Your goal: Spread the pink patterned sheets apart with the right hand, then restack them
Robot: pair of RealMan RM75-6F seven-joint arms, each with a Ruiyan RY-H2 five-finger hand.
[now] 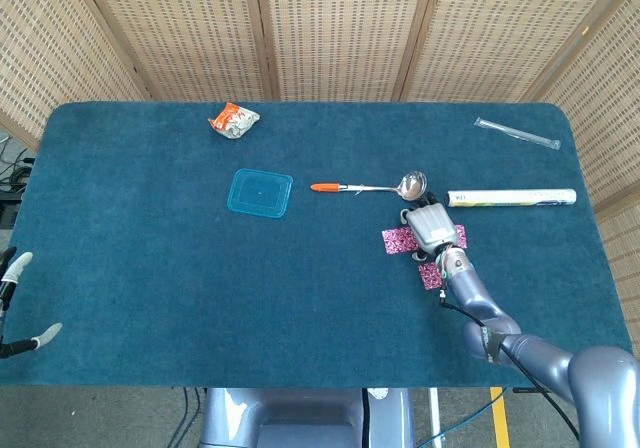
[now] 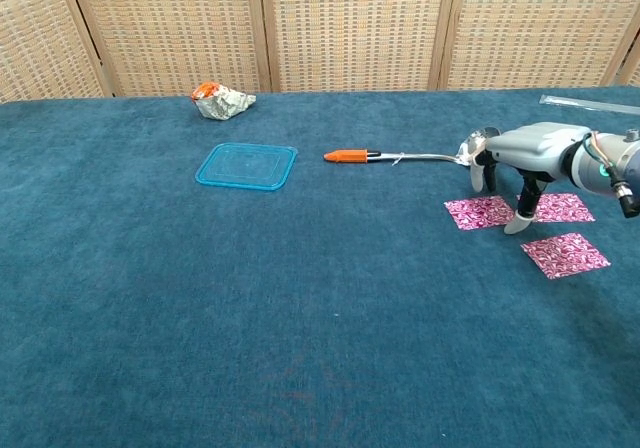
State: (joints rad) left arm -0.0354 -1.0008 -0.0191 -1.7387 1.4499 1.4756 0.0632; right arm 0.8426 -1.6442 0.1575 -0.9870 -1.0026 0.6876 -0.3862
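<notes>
Three pink patterned sheets lie apart on the blue cloth: a left one [image 2: 478, 211] [image 1: 397, 240], a far right one [image 2: 566, 206] [image 1: 459, 234] and a near one [image 2: 565, 254] [image 1: 432, 275]. My right hand [image 2: 522, 166] [image 1: 430, 227] hovers over the gap between the left and far right sheets. Its fingers [image 2: 517, 221] point down and reach the cloth by the left sheet's right edge, holding nothing. My left hand [image 1: 14, 303] shows only at the head view's left edge, off the table, fingers apart and empty.
A metal spoon with an orange handle [image 1: 366, 186] lies just beyond the sheets. Right of it rests a white tube [image 1: 511, 197]. A blue lid [image 1: 260, 192], a crumpled wrapper [image 1: 233, 120] and a clear wrapped stick [image 1: 516, 133] sit farther off.
</notes>
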